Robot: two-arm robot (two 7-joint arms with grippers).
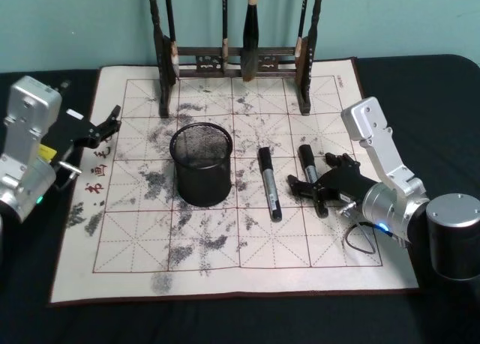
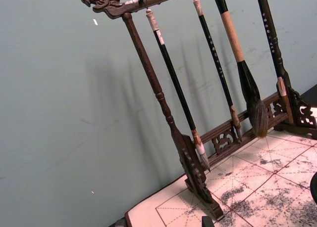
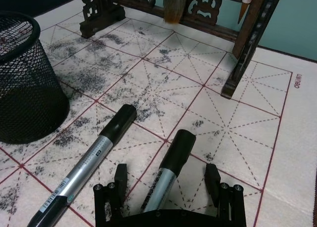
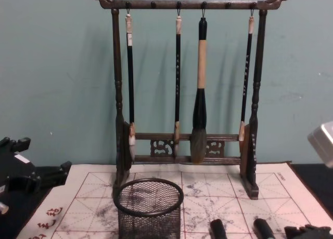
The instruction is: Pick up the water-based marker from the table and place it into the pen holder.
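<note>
Two black-capped, silver-barrelled water-based markers lie on the cream gridded mat (image 1: 135,261) of the black table (image 1: 225,321). One marker (image 1: 270,185) (image 3: 84,167) lies free just right of the pen holder (image 1: 201,163) (image 3: 27,88) (image 4: 149,208), an upright black mesh cup. The other marker (image 1: 307,155) (image 3: 173,160) lies between the spread fingers (image 3: 120,176) of my right gripper (image 1: 313,173) (image 3: 166,176), which is open and low over the mat, straddling the barrel without clamping it. My left gripper (image 1: 105,125) (image 4: 23,168) rests open at the mat's left edge.
A tall dark wooden rack (image 1: 232,59) (image 4: 187,93) (image 2: 168,118) of hanging calligraphy brushes stands at the back of the mat, behind the holder. Both marker caps (image 4: 217,228) show low in the chest view. A grey cylinder (image 1: 454,235) sits at the right edge.
</note>
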